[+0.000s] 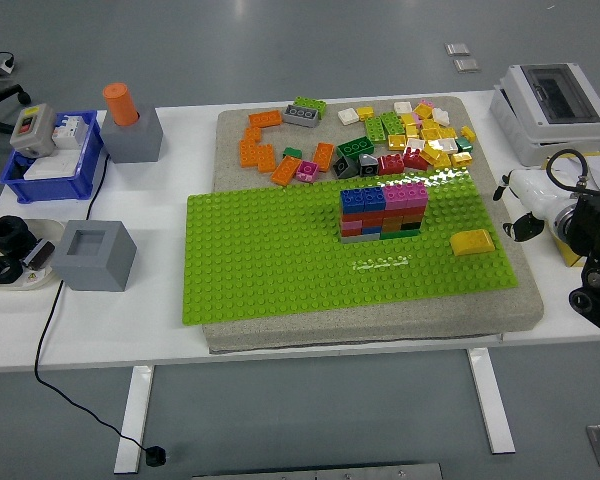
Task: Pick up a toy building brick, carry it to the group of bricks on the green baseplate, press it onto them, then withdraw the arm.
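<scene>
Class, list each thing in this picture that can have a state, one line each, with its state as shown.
Brick stack: assembled, upright on the green baseplate.
Yellow brick: lying loose on the baseplate, apart from the stack.
Loose bricks: scattered on the grey mat behind the baseplate.
Right hand: off the baseplate at the table's right edge, holding nothing visible.
Orange cylinder: standing in its grey block.

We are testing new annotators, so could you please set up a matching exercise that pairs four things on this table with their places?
Things:
1. brick stack
2. yellow brick
3. orange cylinder
4. right robot hand

Places:
A. on the grey block at the far left
B. right of the mat, off the baseplate
C. lying alone on the baseplate's right part
D. on the baseplate, near its middle

Pairs: 1-D, 2-C, 3-A, 4-B
</scene>
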